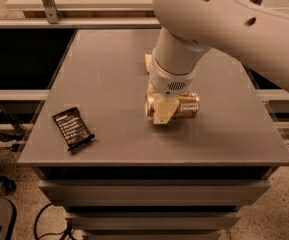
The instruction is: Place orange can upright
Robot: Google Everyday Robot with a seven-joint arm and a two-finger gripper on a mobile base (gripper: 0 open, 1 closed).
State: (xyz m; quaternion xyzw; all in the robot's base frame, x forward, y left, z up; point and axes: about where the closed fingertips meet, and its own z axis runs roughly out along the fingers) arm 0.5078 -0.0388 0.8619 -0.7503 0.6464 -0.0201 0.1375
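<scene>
Just above the grey bench [109, 74], right of centre and toward the front edge, the orange can [185, 105] is held on its side with its long axis running left to right, its coppery body catching the light. The robot's end effector [162, 111] is down just left of the can's middle, reaching from above and pressed in close against it. Its pale, wedge-shaped front part covers that stretch, so only the left end and right-hand portion of the can show from beneath it. The end effector and the can appear to be touching, and the end effector has closed on the can. The can itself is held just above the bench surface and is not upright.

The white arm [224, 24] sweeps in from the upper right and fills that corner of the view. Its rounded wrist [174, 69] stands nearly vertical directly over the can. Just behind the wrist, a sliver of a pale yellow sponge [147, 62] shows at its left edge, with the rest hidden by the arm. It sits farther back on the bench than the can.

Well apart from both, a flat black snack packet [73, 129] lies near the front left corner of the bench, turned at an angle to the edge. Below the bench top run grey front panels [154, 189], and dark cables [49, 219] trail across the speckled floor at lower left.
</scene>
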